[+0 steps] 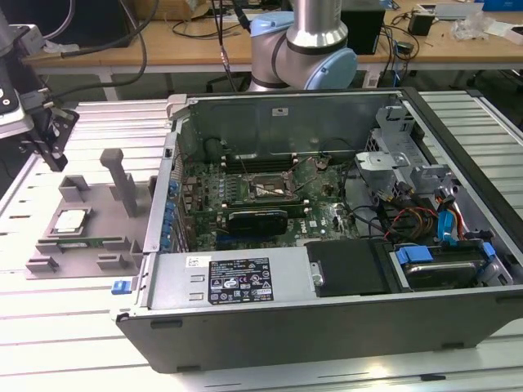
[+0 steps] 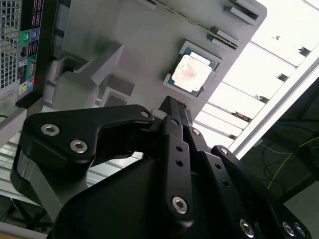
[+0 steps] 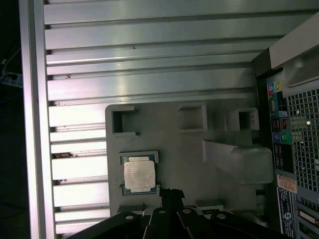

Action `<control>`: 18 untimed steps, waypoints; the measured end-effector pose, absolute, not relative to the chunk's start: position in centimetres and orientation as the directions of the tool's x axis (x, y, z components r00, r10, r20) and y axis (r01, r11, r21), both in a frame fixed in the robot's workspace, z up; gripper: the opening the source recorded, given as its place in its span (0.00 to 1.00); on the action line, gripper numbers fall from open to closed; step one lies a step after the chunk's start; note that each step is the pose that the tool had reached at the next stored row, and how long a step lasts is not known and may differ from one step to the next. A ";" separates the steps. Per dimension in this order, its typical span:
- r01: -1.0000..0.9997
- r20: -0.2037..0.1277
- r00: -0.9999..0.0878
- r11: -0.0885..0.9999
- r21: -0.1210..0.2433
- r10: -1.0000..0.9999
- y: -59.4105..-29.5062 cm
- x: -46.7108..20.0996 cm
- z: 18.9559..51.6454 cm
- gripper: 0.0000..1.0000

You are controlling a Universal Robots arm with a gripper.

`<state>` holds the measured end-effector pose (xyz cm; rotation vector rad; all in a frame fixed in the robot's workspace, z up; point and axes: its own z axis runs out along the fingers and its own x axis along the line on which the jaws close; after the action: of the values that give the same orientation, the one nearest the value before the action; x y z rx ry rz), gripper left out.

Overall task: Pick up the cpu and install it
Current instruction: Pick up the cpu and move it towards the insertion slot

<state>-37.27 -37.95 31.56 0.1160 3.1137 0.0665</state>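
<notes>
Resting in grey fixture (image 3: 189,164) pocket: cpu (image 3: 139,175), square, shiny silver top | jaws pressed together, empty, nearby

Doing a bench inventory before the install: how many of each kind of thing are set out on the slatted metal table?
cpu: 1
grey fixture: 1
open computer case: 1
memory stick: 1
Total: 4

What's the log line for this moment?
gripper: shut, empty, near cpu | cpu: seated in grey fixture, untouched | case: open
</notes>
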 end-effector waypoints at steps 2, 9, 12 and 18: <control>0.074 -0.024 -0.997 0.996 0.044 0.075 -37.9 -37.4 31.4 0.11; 0.074 -0.023 -0.997 0.996 0.044 0.075 -38.0 -37.9 30.3 0.11; 0.074 -0.023 -0.997 0.996 0.044 0.075 -38.0 -38.0 29.7 0.11; 0.074 -0.023 -0.997 0.996 0.044 0.075 -38.0 -38.1 28.5 0.11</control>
<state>-38.10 -37.98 28.53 0.1161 3.1137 0.0666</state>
